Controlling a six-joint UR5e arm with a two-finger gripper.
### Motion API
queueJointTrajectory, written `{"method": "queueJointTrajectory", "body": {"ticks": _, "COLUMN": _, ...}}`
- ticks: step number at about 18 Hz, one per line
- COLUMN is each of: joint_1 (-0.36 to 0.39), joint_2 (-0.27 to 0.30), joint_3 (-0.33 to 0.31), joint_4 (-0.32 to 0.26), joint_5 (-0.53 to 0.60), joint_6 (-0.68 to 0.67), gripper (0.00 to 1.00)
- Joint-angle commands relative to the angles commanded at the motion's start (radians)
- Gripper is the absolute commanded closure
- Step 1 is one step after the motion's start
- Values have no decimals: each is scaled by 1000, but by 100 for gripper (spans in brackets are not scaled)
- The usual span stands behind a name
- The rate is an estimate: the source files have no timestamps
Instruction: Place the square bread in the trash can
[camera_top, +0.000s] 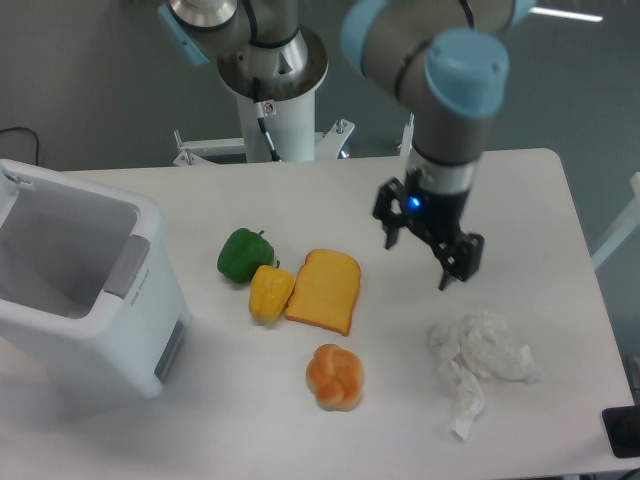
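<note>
The white trash can (120, 340) stands at the table's left edge, its open top facing up. What I can see of its inside shows nothing. No pale cream-yellow blocky bread shows anywhere on the table; the square bread is out of view. My gripper (416, 262) hangs over the table right of the middle, far from the trash can. Its two fingers are spread and nothing is between them.
A green pepper (243, 254), a yellow pepper (270, 292) and a flat orange toast slice (324, 290) lie together mid-table. A round orange bun (335, 376) lies in front of them. Crumpled white tissue (480, 360) lies at the right front, just below the gripper. The arm's base (272, 80) stands behind the table.
</note>
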Motion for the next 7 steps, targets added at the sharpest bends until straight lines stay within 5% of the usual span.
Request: {"method": "queueJointTrajectory", "body": {"ticks": 7, "joint_1": -9, "joint_2": -35, "joint_3": 6, "joint_4": 37, "joint_5": 9, "joint_6": 9, "gripper": 0}}
